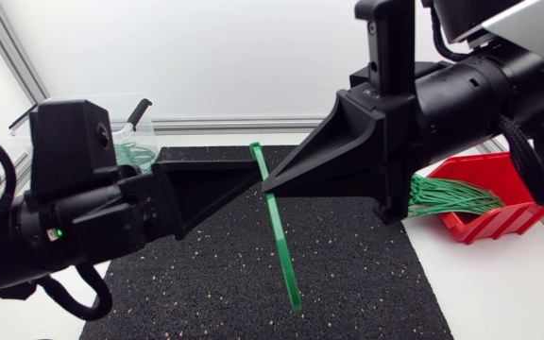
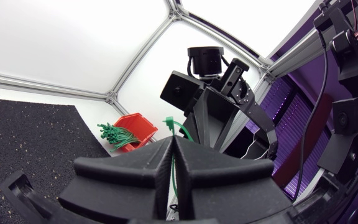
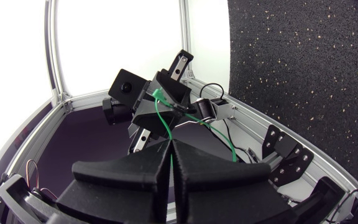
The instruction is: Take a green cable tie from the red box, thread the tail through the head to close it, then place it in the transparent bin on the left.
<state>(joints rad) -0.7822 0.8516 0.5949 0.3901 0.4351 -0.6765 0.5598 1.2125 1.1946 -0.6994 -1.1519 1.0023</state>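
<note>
A green tie hangs slanted above the black mat. Its upper part is pinched by both the left jaws and the right jaws, each closed narrow on it, tips nearly touching. The long lower end dangles free. More ties fill the red box at right. The clear bin sits far left.

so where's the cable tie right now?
Head view, centre: the green cable tie hangs over the black mat, held by both the left gripper and right gripper where their tips meet.
</note>
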